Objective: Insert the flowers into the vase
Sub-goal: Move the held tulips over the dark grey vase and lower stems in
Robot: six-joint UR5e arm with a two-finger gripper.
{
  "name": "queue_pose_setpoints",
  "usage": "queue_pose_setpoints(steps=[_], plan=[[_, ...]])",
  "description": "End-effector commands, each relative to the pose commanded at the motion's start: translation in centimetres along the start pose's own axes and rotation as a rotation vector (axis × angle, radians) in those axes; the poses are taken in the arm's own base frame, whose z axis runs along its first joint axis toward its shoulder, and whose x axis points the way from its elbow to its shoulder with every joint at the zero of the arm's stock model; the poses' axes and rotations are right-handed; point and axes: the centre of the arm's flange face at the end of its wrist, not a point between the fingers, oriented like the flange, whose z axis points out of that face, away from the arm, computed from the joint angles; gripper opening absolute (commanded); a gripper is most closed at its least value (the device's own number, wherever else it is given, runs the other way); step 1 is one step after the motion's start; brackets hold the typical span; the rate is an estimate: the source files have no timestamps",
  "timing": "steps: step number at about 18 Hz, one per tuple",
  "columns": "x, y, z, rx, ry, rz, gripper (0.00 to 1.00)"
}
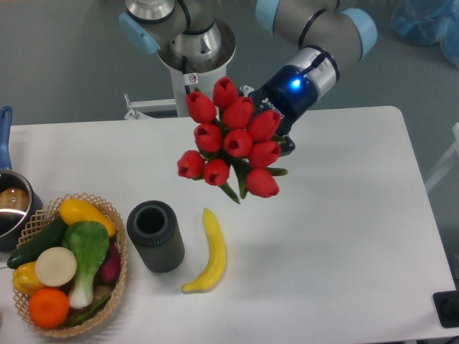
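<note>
A bunch of glossy red tulip flowers [233, 140] is held aloft, clamped in the end effector [276, 132]. The dark grey ribbed vase [155, 236] stands upright on the bench, below-left.

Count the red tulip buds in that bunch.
10 visible on the flowers, held above the table: three across the top, three in the middle, one at the right, three along the bottom. More may be hidden behind them.

Glossy red plastic-looking flowers [231, 138]; matte, ribbed dark grey vase [155, 236]; woven wicker basket [115, 269]; smooth yellow banana [209, 252]; smooth white table [344, 236].
</note>
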Motion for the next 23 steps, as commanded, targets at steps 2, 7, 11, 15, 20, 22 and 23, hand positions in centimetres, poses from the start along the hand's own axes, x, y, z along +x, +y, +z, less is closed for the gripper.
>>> queue_pose_setpoints(steps=[2, 7, 11, 15, 20, 22, 23], plan=[[0.1, 0.1, 0.7, -0.003, 0.012, 0.024, 0.3], [0.4, 0.0, 0.9, 0.072, 0.036, 0.039, 0.29], [1.0, 1.3, 1.0, 0.146, 0.05, 0.099, 0.29], [1.8, 2.9, 1.6, 0.211, 0.064, 0.133, 0.29], [2.6, 3.2, 4.3, 0.237, 0.12, 0.128, 0.29], [2.5, 3.7, 5.0, 0.25, 0.133, 0.128, 0.29], [2.4, 4.1, 5.3, 0.252, 0.136, 0.132, 0.29]])
